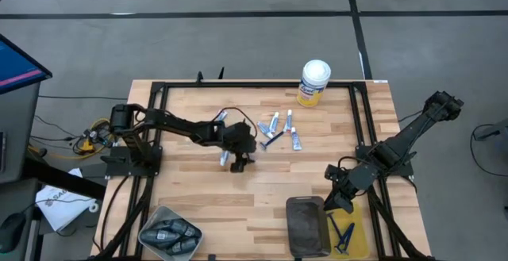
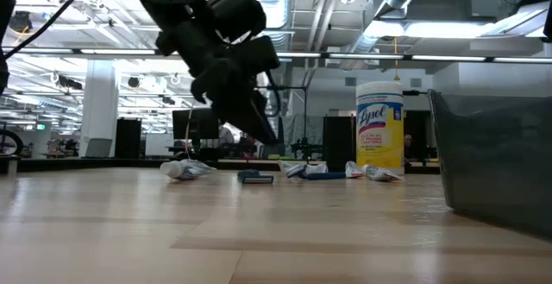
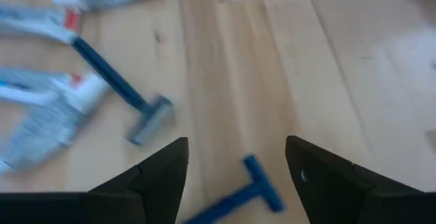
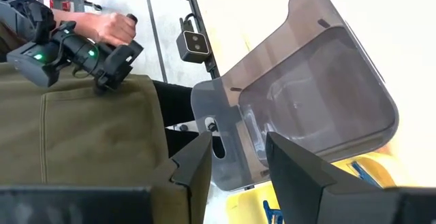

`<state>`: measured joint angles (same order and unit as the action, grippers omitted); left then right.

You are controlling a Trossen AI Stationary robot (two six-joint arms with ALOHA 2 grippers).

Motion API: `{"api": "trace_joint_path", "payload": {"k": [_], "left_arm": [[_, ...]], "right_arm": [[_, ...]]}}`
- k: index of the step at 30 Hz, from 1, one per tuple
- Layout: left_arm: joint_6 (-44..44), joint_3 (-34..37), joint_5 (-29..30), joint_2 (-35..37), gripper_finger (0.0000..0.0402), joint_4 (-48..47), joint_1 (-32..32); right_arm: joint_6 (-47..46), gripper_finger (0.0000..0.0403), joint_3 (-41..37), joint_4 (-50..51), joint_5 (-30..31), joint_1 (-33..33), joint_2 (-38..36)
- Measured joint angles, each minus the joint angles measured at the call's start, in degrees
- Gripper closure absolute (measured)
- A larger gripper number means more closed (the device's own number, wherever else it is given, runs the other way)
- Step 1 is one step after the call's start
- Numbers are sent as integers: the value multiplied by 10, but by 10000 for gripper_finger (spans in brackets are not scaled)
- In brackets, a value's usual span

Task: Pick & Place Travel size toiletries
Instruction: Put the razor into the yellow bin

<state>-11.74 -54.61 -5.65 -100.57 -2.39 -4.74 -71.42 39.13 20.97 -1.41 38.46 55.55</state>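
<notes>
A: At mid-table, left gripper (image 3: 235, 166) hangs over the scattered toiletries, jaws spread, nothing between them. From overhead its own body hides what lies right beneath it.

B: And from its wrist?

A: One blue razor (image 3: 240, 195) lies on the wood between the fingertips, handle cut off at the picture's edge. A second razor (image 3: 119, 93) lies just beside the left finger, with white tubes (image 3: 48, 105) beyond, blurred, print unreadable.

B: Right side?

A: Right gripper (image 4: 238, 159) sits near the table's front right, over the clear grey bin (image 4: 320, 94); jaws apart, holding nothing. Yellow tray (image 1: 349, 229) next to it holds at least two razors. Grey bin (image 1: 168, 233) at front left holds dark pieces, hard to make out.
</notes>
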Motion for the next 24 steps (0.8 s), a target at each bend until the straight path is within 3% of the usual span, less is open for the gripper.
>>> {"api": "trace_joint_path", "payload": {"k": [6, 13, 16, 24], "left_arm": [[-44, -5, -9, -7, 160, -5, -37], [-61, -4, -82, -26, 160, -30, -55], [-101, 5, -83, -28, 160, -32, -48], [-100, 39, -66, -28, 160, -33, -47]], "right_arm": [[-2, 269, 0, 0, 0, 0, 0], [-2, 270, 0, -2, 4, 0, 0], [-1, 269, 0, -1, 4, 0, 0], [-1, 271, 0, -1, 4, 0, 0]]}}
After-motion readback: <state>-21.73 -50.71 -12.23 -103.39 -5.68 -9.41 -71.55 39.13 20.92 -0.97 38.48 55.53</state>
